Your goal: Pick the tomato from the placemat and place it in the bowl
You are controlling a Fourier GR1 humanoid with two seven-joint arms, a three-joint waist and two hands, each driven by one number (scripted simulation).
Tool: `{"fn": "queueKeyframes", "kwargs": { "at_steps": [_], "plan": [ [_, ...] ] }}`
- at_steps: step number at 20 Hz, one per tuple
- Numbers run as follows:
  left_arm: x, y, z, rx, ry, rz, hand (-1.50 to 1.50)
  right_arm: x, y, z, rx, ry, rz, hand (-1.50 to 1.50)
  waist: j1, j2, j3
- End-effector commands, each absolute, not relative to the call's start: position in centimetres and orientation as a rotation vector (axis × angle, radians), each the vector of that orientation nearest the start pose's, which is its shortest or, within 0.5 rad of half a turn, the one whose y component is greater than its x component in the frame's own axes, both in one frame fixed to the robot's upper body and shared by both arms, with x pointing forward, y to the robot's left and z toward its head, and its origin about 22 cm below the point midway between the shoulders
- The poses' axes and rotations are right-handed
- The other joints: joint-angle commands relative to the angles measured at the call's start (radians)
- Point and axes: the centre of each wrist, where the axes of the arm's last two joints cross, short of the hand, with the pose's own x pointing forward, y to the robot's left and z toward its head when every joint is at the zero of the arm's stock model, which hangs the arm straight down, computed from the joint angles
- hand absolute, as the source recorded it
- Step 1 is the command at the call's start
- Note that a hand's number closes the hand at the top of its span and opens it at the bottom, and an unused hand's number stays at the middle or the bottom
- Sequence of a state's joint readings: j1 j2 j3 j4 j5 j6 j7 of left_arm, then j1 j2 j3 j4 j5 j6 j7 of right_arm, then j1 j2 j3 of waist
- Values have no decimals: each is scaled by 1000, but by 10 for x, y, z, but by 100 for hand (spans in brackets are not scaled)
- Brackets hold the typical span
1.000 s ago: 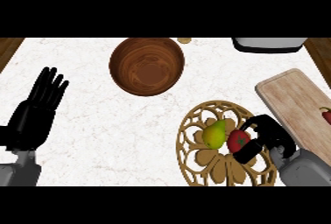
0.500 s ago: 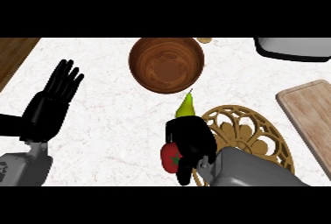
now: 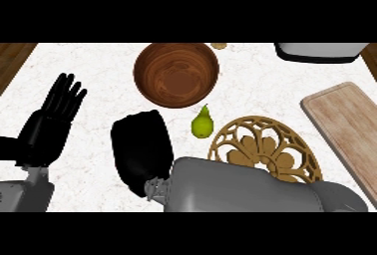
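Note:
The brown wooden bowl stands at the back centre of the white counter. My right hand hovers in front of and slightly left of it, back upward and curled. The tomato is hidden under this hand. The round openwork wooden placemat lies to the right of the hand, partly covered by my grey right forearm. My left hand rests open at the left edge, fingers up.
A yellow-green pear lies on the counter at the placemat's left rim, to the right of my right hand. A wooden cutting board sits at the right. A white appliance stands at the back right.
My right hand lifted the tomato off the placemat and carried it left and forward toward the bowl; the tomato is now hidden. The pear now lies beside the mat. The left hand stayed put.

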State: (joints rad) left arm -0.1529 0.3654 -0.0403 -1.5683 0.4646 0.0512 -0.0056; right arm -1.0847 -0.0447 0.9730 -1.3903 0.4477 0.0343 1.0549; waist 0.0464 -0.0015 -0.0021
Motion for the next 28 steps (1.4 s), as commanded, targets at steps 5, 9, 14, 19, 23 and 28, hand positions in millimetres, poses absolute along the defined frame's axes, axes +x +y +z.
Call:
{"fn": "queueKeyframes", "kwargs": {
  "at_steps": [5,9,14,19,23,28],
  "plan": [
    [274,291,55,-103,-1699,49,0,263,74,249,-991,-1518,1164,150,-44,-4,1],
    [270,303,66,-80,-1709,63,0,294,70,243,-1006,-1511,1049,150,-32,0,1],
    [272,295,45,-79,-1683,87,0,325,40,225,-1043,-1525,964,150,-45,3,2],
    [270,293,65,-115,-1700,35,0,382,-1,246,-1016,-1549,845,150,-26,8,2],
    [280,292,55,-119,-1693,54,0,403,-1,201,-1010,-1563,805,150,-20,16,1],
    [275,297,54,-135,-1694,39,0,430,-2,208,-979,-1535,813,150,6,19,1]
  ]
}}
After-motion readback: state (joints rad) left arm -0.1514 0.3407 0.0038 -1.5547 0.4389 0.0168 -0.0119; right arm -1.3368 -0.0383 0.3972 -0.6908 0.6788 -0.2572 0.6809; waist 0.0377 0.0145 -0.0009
